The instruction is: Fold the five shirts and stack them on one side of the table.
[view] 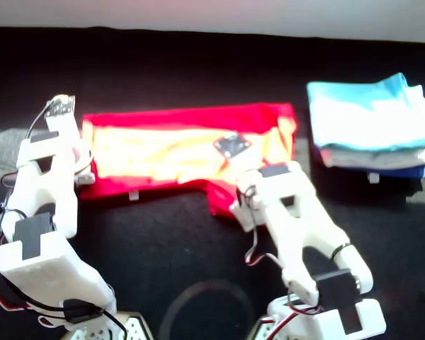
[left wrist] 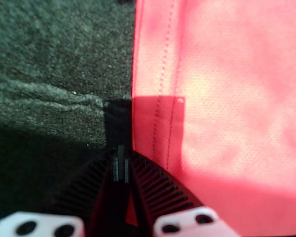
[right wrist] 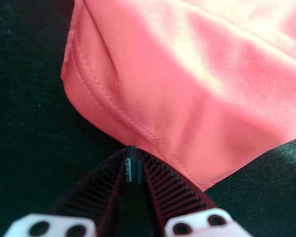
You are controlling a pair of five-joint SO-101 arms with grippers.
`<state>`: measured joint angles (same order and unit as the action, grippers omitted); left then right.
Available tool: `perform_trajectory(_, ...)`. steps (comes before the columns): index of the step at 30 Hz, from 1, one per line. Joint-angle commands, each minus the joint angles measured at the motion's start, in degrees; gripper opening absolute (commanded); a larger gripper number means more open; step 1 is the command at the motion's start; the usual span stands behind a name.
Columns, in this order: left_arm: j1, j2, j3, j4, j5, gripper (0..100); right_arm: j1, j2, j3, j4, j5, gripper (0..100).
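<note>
A black cloth (view: 163, 241) covers the whole table I work over, dark and matte from above. Sunlight turns it a paler grey at its left side. In my left wrist view the cloth (left wrist: 54, 74) has a felt-like nap and a few low wrinkles crossing it. In my right wrist view it lies flat and almost featureless. Beyond its far edge runs a pale strip of wall (view: 212, 13). Near the front edge, a faint ring (view: 207, 312) marks the cloth.
</note>
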<state>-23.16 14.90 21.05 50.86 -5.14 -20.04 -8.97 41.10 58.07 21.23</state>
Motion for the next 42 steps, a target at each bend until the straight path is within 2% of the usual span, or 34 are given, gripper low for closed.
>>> perform_trajectory(1, 0.92, -0.48, 0.13, -1.23, 0.18, 1, -0.22, -2.59, 0.22, -1.1, 0.62, 0.5)
perform_trajectory(7, 0.92, -0.48, 0.13, -1.23, 0.18, 1, -0.13, -2.51, 0.31, -1.01, 0.7, 0.5)
perform_trajectory(9, 0.92, -0.48, 0.13, -1.23, 0.18, 1, 0.22, -3.21, -0.22, -0.13, 2.99, 0.5)
perform_trajectory(13, 0.92, -0.48, 0.04, -1.32, 0.18, 1, -1.71, -6.02, -6.2, 8.13, 5.36, 1.5)
perform_trajectory(16, 0.92, -0.48, 0.04, -1.32, 0.18, 1, -4.0, -6.11, -8.75, 13.05, 5.63, 10.1)
perform_trajectory(20, 0.92, -0.48, 0.04, -1.41, 0.18, 1, -6.81, -3.56, -9.19, 13.58, 5.8, 23.7)
perform_trajectory(30, 0.92, -0.48, 0.04, -1.41, 0.0, 1, -6.11, 9.45, -9.8, 4.97, 9.93, 23.8)
perform_trajectory(38, 0.92, -0.48, 0.04, -1.41, 0.0, 1, -2.07, 19.38, -15.43, 4.44, 10.02, 23.1)
perform_trajectory(40, 0.92, -0.48, 0.04, -1.41, 0.0, 1, -0.04, 21.05, -17.54, 4.44, 10.02, 16.3)
perform_trajectory(42, 0.92, -0.48, 0.04, -1.41, 0.0, 1, 1.8, 21.93, -19.56, 4.44, 10.02, 5.0)
